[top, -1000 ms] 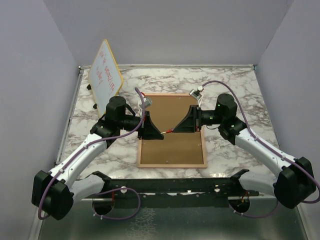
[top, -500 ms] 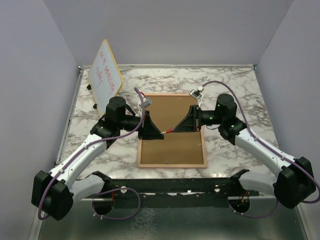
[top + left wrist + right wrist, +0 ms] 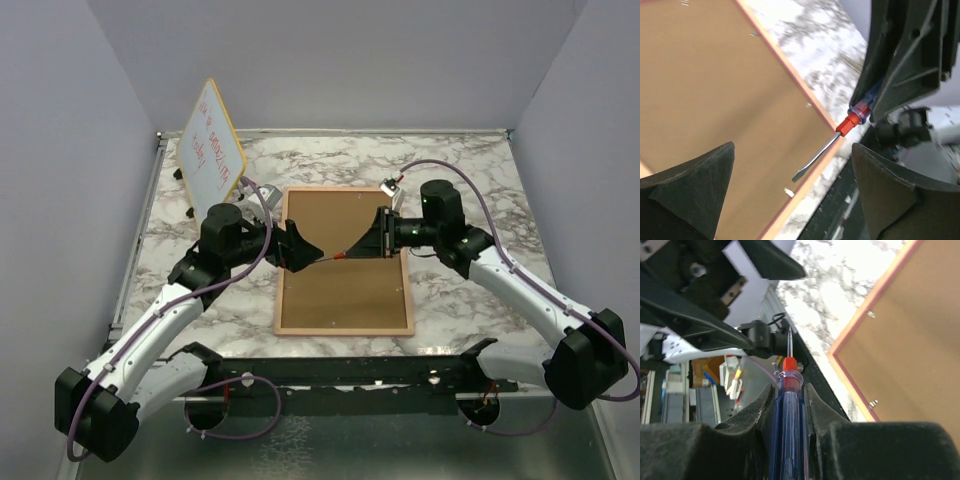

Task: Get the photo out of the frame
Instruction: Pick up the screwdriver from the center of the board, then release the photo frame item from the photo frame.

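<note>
The large rectangular pink-bordered picture frame (image 3: 345, 300) lies back-up, its brown fibreboard showing, at the middle of the marble-patterned table (image 3: 470, 180). Above it the right gripper (image 3: 370, 243) is clenched on a blue-handled, red-collared screwdriver (image 3: 340, 257). The screwdriver's tip points toward the left gripper (image 3: 308, 250), whose jaws are spread wide and empty. A yellow-edged whiteboard (image 3: 212, 150) leans near the table's back left corner.

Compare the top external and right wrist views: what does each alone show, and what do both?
Only top: the whiteboard, and the frame end to end, back up. Only right wrist: the screwdriver, its blue handle clamped in the right hand, and the frame's metal clips. Both: the screwdriver's red collar, the frame's brown back, the marble table.
</note>
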`<action>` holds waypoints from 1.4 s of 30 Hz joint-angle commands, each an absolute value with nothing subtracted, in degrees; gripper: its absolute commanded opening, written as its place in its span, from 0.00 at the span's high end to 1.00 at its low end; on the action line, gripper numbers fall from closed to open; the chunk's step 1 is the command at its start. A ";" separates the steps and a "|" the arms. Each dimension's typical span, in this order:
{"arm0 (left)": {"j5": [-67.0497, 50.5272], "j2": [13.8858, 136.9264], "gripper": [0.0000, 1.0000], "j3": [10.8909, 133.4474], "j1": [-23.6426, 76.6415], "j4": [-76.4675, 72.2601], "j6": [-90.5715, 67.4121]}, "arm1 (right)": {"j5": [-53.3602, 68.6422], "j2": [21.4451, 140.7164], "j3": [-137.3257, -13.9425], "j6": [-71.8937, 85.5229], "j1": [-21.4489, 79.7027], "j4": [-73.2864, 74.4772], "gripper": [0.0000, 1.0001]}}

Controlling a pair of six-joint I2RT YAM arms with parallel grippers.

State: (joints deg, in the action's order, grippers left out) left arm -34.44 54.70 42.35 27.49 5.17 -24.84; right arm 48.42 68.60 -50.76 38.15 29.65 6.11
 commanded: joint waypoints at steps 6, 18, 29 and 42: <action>1.31 52.72 0.01 42.38 27.33 22.57 -29.63 | 25.81 71.98 -58.80 33.63 35.13 24.40 1.00; 4.57 57.23 0.01 38.53 27.33 29.62 -37.55 | 2.39 75.46 -66.13 28.66 48.10 31.76 1.00; 4.71 64.84 0.03 37.17 27.33 28.87 -38.51 | 9.54 83.39 -67.95 33.25 49.31 33.18 1.00; 5.87 71.59 0.13 39.14 27.25 22.60 -43.01 | 9.73 87.50 -63.76 43.37 49.77 23.62 1.00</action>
State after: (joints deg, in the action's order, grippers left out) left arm 3.81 68.93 36.71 27.44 25.67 -41.52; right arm 9.93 86.72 -64.79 40.53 49.45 26.06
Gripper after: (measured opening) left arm 0.867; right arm 0.245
